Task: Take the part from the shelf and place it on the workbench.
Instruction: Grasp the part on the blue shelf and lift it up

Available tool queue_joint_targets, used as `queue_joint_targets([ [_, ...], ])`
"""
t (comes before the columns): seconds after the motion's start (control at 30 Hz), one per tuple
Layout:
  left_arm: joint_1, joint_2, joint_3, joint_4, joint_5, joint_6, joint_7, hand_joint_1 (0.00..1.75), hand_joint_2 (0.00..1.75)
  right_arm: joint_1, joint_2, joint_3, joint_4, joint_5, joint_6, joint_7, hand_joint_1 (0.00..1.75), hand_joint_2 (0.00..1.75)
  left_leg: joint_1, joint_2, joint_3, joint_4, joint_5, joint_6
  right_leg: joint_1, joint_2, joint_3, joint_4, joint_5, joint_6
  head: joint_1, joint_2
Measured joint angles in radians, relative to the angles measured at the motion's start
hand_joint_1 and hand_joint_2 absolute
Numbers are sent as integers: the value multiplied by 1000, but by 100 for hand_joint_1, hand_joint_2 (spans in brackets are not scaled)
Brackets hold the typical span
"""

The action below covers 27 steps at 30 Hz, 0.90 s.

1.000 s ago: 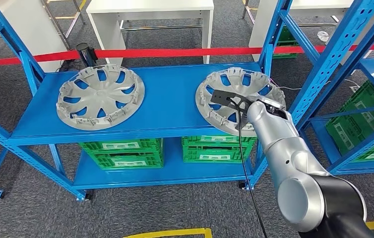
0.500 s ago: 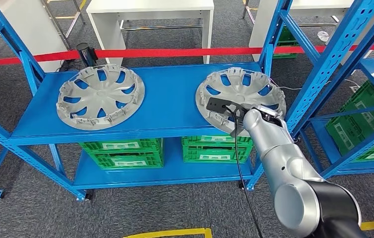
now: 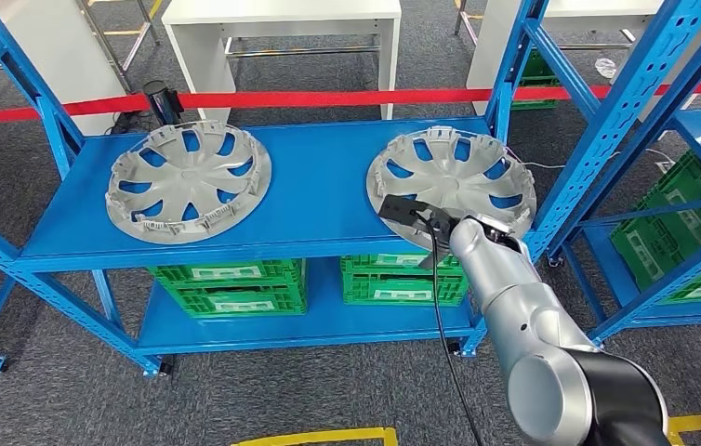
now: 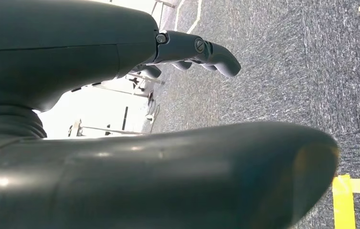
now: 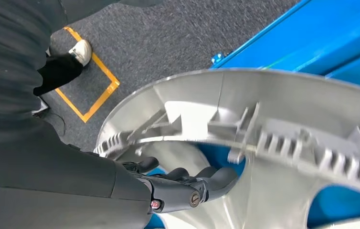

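Here we look down on a blue shelf (image 3: 319, 200) that carries two silver wheel covers. The left wheel cover (image 3: 189, 181) lies flat near the left end of the shelf board. The right wheel cover (image 3: 451, 186) sits at the right end, its near rim reaching the front edge of the board. Our right arm reaches forward to that near rim, and the right hand (image 3: 491, 226) is at it, mostly hidden behind the wrist and a black bracket with a cable hanging from it. In the right wrist view, the right hand's dark fingers (image 5: 202, 179) curl into the open, ribbed inner side of the right wheel cover (image 5: 264, 143), just under its rim. We cannot tell whether the fingers actually clamp the rim or only hook beside it, because the tips are blurred. The cover appears to rest on the shelf.

In the left wrist view, the left hand (image 4: 187, 50) hangs over grey carpet, its fingers loosely bent and apart, with nothing in it.

Green crates (image 3: 231, 283) stand on the lower shelf board. A red barrier tape (image 3: 328, 98) runs behind the shelf, and a white table (image 3: 282, 28) stands beyond it.
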Motion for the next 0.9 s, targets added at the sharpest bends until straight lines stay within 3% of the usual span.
queue_joint_targets([
  [0.6,0,-9,16,0,0,-7,5,0,0,27,13,-1,0,-6,0,-8,2,175,0,0,1,0,0,0,0,0,0,0,0,0,0,0],
  [0.7,0,-10,21,0,-1,-10,5,0,0,31,14,-1,0,-11,2,-5,29,175,0,0,1,0,0,0,0,0,0,0,0,0,0,0],
  [0.83,0,-11,24,0,-12,-12,4,0,0,32,12,-1,0,-18,5,3,169,175,0,0,1,0,0,0,0,0,1,0,0,0,0,0],
  [0.9,0,-10,24,0,-18,-14,4,0,0,31,10,-2,0,-23,5,6,173,175,0,0,1,0,0,0,0,0,1,0,0,0,0,0],
])
